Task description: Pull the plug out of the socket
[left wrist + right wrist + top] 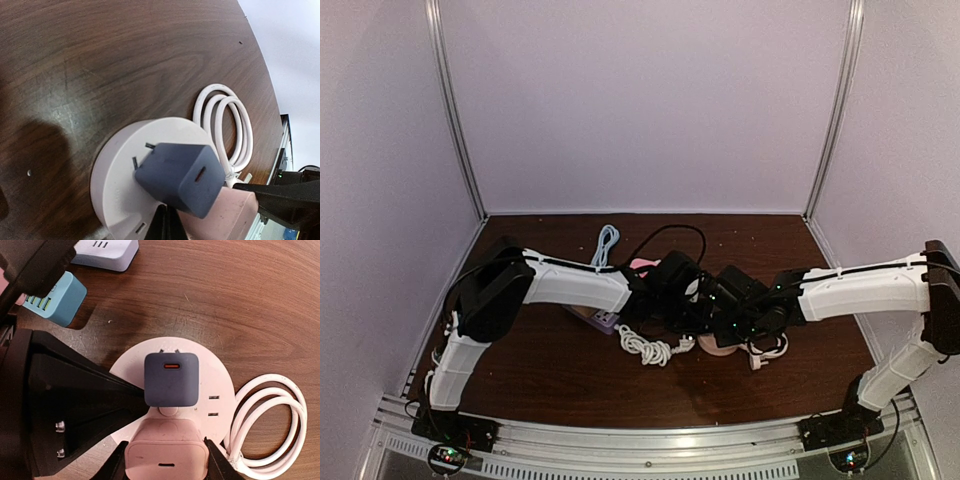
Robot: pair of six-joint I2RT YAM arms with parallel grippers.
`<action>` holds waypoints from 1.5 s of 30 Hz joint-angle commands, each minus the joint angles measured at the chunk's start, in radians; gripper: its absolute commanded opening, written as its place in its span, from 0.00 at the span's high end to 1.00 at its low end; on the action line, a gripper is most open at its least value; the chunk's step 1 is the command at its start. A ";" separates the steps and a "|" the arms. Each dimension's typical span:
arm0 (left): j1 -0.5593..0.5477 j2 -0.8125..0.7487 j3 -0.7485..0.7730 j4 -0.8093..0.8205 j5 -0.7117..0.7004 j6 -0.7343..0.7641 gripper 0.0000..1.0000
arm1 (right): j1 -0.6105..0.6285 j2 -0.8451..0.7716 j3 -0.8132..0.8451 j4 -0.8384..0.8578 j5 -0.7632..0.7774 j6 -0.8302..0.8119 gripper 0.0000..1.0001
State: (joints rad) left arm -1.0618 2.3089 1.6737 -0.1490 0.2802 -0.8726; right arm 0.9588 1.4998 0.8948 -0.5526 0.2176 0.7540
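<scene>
A round white socket [216, 374] lies on the wooden table, with a blue-grey plug [170, 378] and a pink plug [166, 452] in it. My right gripper [166, 464] is shut on the pink plug, one finger on each side. In the left wrist view the blue-grey plug [180, 177] is tilted on the socket [112, 187], its two prongs partly showing. My left gripper [169, 217] is shut, fingers pressed together, tip wedged at the plug's lower edge. In the top view both grippers meet over the socket [720, 347].
A coiled white cable [272, 420] lies right of the socket. A light blue adapter [57, 300] and a lavender one [107, 252] lie beyond it. A white knotted cord [645, 346] and a pale blue cord [606, 243] lie on the table.
</scene>
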 commanded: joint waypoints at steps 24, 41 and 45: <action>0.011 0.109 -0.111 -0.344 -0.107 0.084 1.00 | -0.033 -0.167 -0.045 0.202 -0.028 -0.062 0.86; 0.011 0.122 -0.091 -0.367 -0.110 0.085 1.00 | 0.001 -0.127 -0.036 0.163 0.024 -0.041 0.86; 0.011 0.122 -0.091 -0.366 -0.110 0.084 1.00 | -0.062 -0.174 -0.126 0.265 -0.110 -0.008 0.86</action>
State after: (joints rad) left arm -1.0599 2.2986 1.6646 -0.1825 0.2649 -0.7986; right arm 0.9443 1.4155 0.8112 -0.4862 0.1963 0.7044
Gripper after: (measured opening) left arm 0.009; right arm 0.438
